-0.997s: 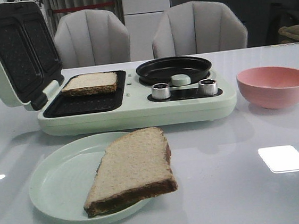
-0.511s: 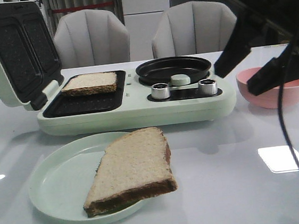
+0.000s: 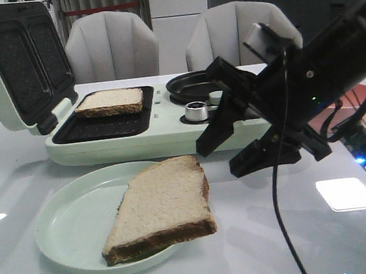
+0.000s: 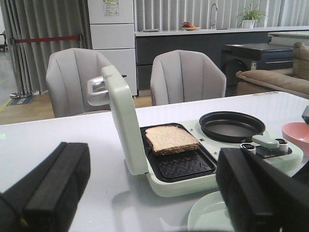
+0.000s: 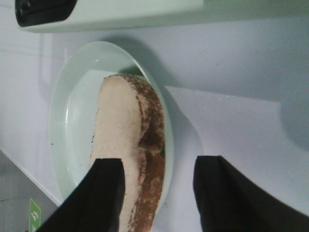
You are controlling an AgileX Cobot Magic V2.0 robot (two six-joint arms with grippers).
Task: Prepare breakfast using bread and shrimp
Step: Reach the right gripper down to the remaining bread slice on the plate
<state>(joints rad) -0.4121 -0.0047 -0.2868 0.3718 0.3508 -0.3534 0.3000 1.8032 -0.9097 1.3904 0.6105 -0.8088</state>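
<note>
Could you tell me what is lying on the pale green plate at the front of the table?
One slice of bread lies on the plate, its crust overhanging the rim toward the open right gripper. No shrimp shows; whatever lies beneath the slice is covered.

The front camera sits low at the tabletop (image 3: 299, 242) edge, facing forward past a pale plate (image 3: 68, 227) toward the green sandwich maker (image 3: 163, 136) and two grey chairs (image 3: 111, 46). The left wrist camera looks level across the tabletop from the sandwich maker's lid side, its hand (image 4: 154, 193) framing the view. The right wrist camera hangs close above the plate, looking steeply down. All three views share the plate and the sandwich maker.
</note>
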